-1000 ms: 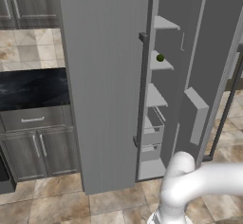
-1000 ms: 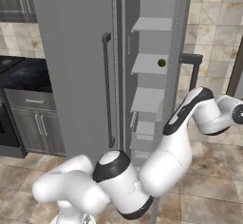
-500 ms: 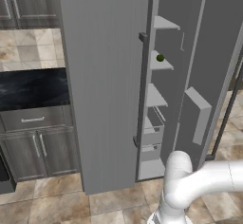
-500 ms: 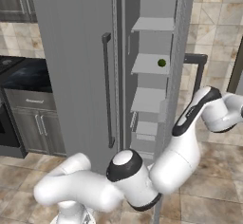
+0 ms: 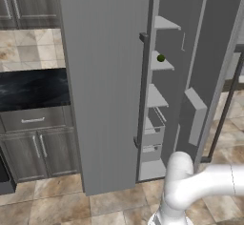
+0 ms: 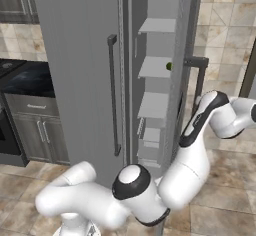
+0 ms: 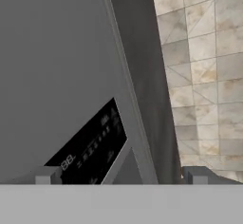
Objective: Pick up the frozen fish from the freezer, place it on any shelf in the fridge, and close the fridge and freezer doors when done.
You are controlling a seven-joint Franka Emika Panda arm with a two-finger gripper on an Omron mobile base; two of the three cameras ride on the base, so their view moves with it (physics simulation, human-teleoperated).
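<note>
1. The freezer (image 5: 162, 105) stands open on the right side of the tall grey unit, showing a column of short pale shelves with drawer-like bins at the bottom.
2. On the second shelf from the top lies a small green ball (image 5: 161, 57), also visible at the shelf's right edge in the right base view (image 6: 169, 66). The other shelves look bare from both base views.
3. The frozen fish cannot be made out on any shelf or in the bins; it may be hidden or too small to tell.
4. The freezer door (image 5: 209, 62) is swung out to the right, with a pale bin (image 5: 194, 114) on its inner face. Its dark bar handle (image 6: 197, 77) shows beyond the door's edge in the right base view.
5. The fridge door (image 5: 107, 76) to the left is shut, its ribbed face plain, with a dark vertical handle (image 6: 113, 95) near its right edge.
6. To the left are dark wood-grain cabinets (image 5: 26, 148) under a dark counter (image 5: 31, 88).
7. The gripper (image 7: 121, 179) faces the outer side of the freezer door, where the dark dispenser panel (image 7: 92, 147) with pale digits sits close in front of it; tiled wall (image 7: 204, 66) lies to the right.
8. Its two fingertips (image 7: 46, 175) stand wide apart at the bottom corners of the hand view, spread and holding nothing. Whether they touch the door cannot be told.
</note>
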